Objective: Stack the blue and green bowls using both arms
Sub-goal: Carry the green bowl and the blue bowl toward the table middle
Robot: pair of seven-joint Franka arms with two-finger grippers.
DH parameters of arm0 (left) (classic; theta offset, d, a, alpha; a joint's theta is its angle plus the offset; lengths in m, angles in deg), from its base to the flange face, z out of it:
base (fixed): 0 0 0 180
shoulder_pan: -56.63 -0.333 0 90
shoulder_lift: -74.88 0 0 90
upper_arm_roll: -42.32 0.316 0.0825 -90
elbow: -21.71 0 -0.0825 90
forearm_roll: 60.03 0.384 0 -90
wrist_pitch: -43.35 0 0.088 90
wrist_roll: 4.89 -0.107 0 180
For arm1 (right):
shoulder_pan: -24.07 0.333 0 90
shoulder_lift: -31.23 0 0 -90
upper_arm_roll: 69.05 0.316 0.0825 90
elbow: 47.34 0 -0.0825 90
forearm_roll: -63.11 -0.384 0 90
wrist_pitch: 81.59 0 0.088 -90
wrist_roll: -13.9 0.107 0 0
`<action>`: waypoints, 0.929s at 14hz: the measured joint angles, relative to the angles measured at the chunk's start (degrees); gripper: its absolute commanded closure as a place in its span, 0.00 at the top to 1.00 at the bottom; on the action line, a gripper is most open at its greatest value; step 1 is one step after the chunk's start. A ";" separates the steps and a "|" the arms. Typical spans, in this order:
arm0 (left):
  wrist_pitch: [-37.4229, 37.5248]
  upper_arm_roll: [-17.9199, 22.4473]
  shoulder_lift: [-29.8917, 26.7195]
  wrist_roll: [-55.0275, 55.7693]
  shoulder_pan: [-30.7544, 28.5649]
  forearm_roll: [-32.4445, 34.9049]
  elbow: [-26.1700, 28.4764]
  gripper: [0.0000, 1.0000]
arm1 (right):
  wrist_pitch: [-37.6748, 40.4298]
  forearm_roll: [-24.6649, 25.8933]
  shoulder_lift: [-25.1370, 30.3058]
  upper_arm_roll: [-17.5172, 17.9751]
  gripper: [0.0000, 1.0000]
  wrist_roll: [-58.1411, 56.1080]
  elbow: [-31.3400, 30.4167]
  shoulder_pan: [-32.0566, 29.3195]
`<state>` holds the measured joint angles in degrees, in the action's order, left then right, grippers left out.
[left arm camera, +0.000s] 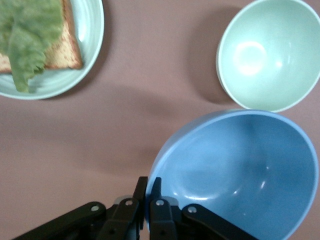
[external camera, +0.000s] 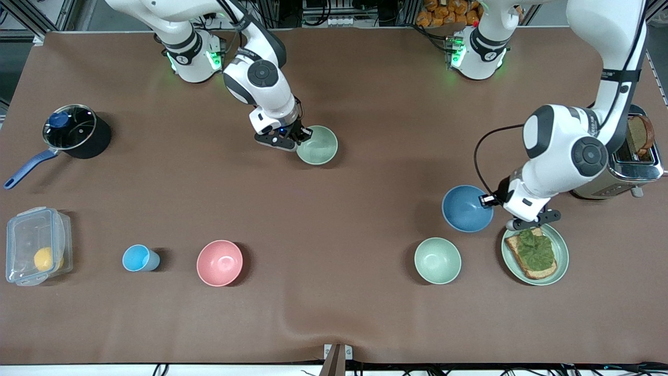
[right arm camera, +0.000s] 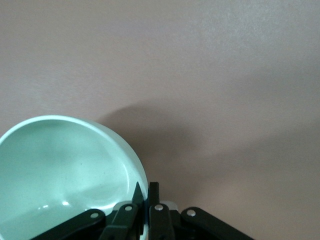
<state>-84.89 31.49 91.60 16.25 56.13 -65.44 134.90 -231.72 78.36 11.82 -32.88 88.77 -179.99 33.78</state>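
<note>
I'm pinching the blue bowl (external camera: pixel 467 208) rim with my left gripper (external camera: pixel 489 200) beside the toast plate (external camera: pixel 561 249) and the green bowl (external camera: pixel 317 145) rim with my right gripper (external camera: pixel 301 137) mid-table, both bowls gripped, well apart, stacking not yet done.

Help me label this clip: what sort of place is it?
Probably a robot lab staged as a kitchen: two arms bolted to a brown-covered table, with a toaster, a lidded pot and several bowls, one blue bowl.
</note>
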 measured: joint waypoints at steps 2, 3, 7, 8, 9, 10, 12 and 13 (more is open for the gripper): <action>-0.01 -0.46 -1.76 0.11 -0.01 -2.68 2.24 0.00 | -1.00 6.57 -1.92 -0.02 0.00 6.45 0.24 0.73; -0.10 -0.93 -3.00 0.11 -0.05 -3.48 3.75 0.00 | -1.31 9.26 -2.84 -0.06 0.02 9.31 0.59 0.93; -6.47 -6.19 -6.81 0.12 0.00 -5.94 11.65 0.00 | -1.06 11.11 -3.90 -0.76 1.00 12.13 3.28 0.91; -8.43 -7.70 -6.89 0.12 0.04 -6.47 13.30 0.00 | -0.07 11.11 -3.96 -0.97 1.00 12.26 4.33 0.81; -9.60 -9.01 -6.87 0.19 0.09 -6.84 14.55 0.00 | 2.40 11.11 -4.01 -1.02 1.00 12.29 5.79 0.65; -10.06 -9.92 -6.87 0.30 0.14 -7.05 15.23 0.00 | 5.54 11.11 -4.03 -1.01 1.00 12.36 7.57 0.58; -10.17 -11.09 -6.87 0.42 0.23 -8.05 15.49 0.00 | 10.10 8.37 -4.10 -0.99 1.00 12.48 11.44 0.53; -10.18 -11.65 -6.88 0.46 0.24 -8.55 15.50 0.00 | 11.50 4.92 -4.13 -0.99 1.00 11.01 13.38 0.47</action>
<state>-95.08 19.84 84.72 16.71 56.37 -73.98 150.40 -220.21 83.28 7.70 -33.87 99.78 -166.61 34.26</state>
